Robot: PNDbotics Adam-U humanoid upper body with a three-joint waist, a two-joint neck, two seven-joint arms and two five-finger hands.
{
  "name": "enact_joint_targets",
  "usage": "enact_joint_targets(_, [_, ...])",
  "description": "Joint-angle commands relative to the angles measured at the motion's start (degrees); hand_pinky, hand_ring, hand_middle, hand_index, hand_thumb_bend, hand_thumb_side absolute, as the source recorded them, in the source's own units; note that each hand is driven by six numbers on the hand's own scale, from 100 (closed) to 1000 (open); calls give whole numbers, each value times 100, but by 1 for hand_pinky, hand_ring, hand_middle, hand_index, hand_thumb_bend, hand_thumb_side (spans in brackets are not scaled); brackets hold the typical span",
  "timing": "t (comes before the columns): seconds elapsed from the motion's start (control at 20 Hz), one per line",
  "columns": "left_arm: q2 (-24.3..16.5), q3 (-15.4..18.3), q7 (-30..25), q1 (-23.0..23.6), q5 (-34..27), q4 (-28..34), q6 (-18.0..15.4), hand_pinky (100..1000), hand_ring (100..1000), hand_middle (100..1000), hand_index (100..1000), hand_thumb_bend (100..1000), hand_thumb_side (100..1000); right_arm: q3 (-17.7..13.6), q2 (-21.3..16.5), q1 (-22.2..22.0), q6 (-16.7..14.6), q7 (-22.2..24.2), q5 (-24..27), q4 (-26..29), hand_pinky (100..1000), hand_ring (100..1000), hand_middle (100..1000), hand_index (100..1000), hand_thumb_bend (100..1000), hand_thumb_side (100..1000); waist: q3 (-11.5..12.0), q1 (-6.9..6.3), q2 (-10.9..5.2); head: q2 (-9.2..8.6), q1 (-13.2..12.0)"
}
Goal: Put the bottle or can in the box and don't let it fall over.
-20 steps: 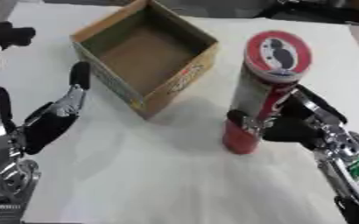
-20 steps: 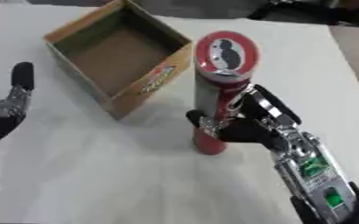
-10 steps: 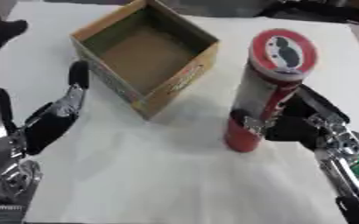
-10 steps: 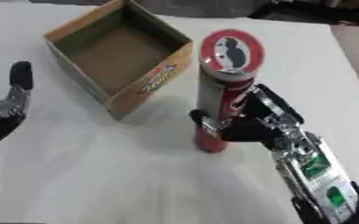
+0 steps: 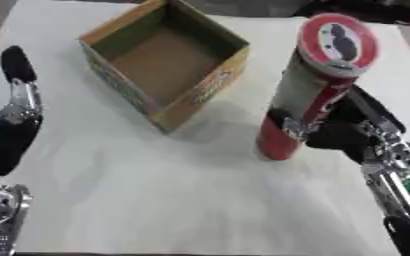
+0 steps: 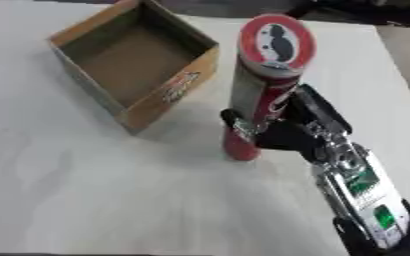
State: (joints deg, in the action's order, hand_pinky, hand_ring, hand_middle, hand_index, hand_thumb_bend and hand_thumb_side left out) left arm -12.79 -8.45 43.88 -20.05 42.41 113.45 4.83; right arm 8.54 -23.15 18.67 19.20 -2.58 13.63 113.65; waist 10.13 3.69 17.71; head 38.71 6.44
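We hold the can upright beside the box

Our right hand (image 6: 287,134) wraps the tall red can (image 5: 309,95) on the white table (image 5: 156,190), at 3 o'clock from the open cardboard box (image 5: 160,60); our left hand (image 5: 12,125) rests open at 9.

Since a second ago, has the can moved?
Yes: the can, held by the right robot hand, has risen slightly against the box.
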Motion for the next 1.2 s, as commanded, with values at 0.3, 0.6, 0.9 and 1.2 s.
enact_joint_targets(0.3, [-181,233,175,84,-97,114,177,823,841,657,741,351,581,-256,-708,702,-59,-316,631,95,1000,1000,893,705,100,106,29,-13,-205,44,36])
enact_joint_targets(0.6, [-314,262,178,336,-182,114,199,814,835,646,737,333,591,-210,-1106,1420,304,-272,1074,95,1000,1000,894,710,100,109,65,-2,-260,53,142])
enact_joint_targets(0.9, [-391,326,196,538,-343,114,158,798,824,630,736,313,590,-107,-1259,2261,759,-508,1459,-114,1000,1000,892,710,100,122,253,43,-289,44,422])
enact_joint_targets(1.2, [-503,449,345,592,-426,114,138,793,820,625,734,311,587,89,-1307,3010,736,-636,1743,-701,1000,1000,888,713,100,161,455,142,-285,26,681])
